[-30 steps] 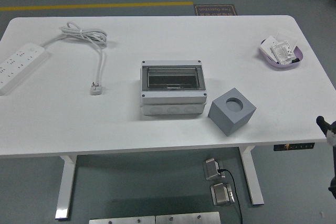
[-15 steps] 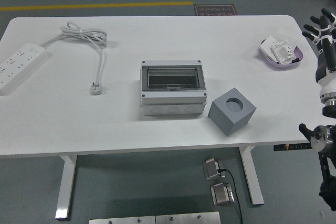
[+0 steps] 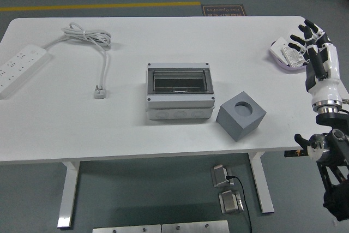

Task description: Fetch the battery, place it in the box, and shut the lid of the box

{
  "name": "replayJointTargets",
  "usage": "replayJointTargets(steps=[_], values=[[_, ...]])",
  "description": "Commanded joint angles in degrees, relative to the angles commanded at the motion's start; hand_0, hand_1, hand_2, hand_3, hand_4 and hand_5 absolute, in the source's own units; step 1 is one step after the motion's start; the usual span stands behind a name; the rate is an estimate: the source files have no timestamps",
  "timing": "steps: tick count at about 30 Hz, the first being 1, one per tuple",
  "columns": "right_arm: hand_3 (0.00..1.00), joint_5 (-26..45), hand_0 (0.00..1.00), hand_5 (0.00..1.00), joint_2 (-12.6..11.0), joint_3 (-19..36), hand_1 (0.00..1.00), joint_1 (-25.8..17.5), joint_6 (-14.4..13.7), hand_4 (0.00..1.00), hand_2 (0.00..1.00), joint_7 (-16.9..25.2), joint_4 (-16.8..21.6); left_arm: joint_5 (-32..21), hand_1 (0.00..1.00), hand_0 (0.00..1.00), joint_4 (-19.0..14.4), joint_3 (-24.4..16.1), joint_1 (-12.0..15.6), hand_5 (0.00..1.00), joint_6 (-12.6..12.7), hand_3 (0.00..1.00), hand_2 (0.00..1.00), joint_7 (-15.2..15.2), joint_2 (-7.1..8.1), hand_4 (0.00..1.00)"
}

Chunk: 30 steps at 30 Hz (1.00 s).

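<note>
The grey box point(image 3: 179, 91) stands at the table's middle with its clear lid down. A purple tray point(image 3: 277, 57) at the far right holds white flat items; I cannot tell which is the battery. My right hand point(image 3: 311, 42) is raised at the table's right edge, fingers spread and empty, partly over the tray's right side. The left arm is out of view.
A grey cube point(image 3: 240, 115) with a round hole sits just right of the box, near the front edge. A white power strip point(image 3: 16, 68) lies at the far left, with its coiled cable point(image 3: 87, 36) and plug point(image 3: 99, 91) left of the box.
My right arm has come further in from the right, and the hand has moved left and in over the purple tray. Nothing on the table has moved.
</note>
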Motion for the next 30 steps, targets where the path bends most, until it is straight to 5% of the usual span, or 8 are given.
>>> replayJointTargets(steps=[14, 15, 26, 27, 30], values=[[0.800, -0.02, 0.729, 0.596, -0.48, 0.13, 0.746, 0.04, -0.84, 0.920, 0.821, -0.09, -0.20, -0.44, 0.670, 0.676, 0.00, -0.24, 0.62, 0.423, -0.11, 0.730, 0.650, 0.59, 0.19, 0.772], [0.957, 0.03, 0.729, 0.602, -0.47, 0.24, 0.723, 0.03, -0.96, 0.924, 0.782, -0.04, -0.18, -0.43, 0.670, 0.676, 0.00, -0.28, 0.61, 0.423, -0.13, 0.730, 0.637, 0.59, 0.18, 0.772], [0.874, -0.69, 0.751, 0.604, -0.31, 1.96, 0.763, -0.11, -1.83, 0.926, 0.839, 0.70, -0.08, -0.42, 0.672, 0.676, 0.00, -0.62, 0.28, 0.424, -0.52, 0.728, 0.698, 0.65, 0.74, 0.772], [0.997, -0.76, 0.755, 0.609, -0.31, 1.99, 0.764, -0.09, -1.89, 0.927, 0.839, 0.75, -0.07, -0.42, 0.675, 0.675, 0.00, -0.63, 0.29, 0.427, -0.51, 0.728, 0.730, 0.67, 0.75, 0.772], [0.997, -0.88, 0.755, 0.609, -0.29, 2.10, 0.764, -0.10, -1.89, 0.927, 0.839, 0.69, -0.11, -0.38, 0.675, 0.675, 0.00, -0.68, 0.33, 0.427, -0.56, 0.728, 0.730, 0.88, 0.71, 0.772]])
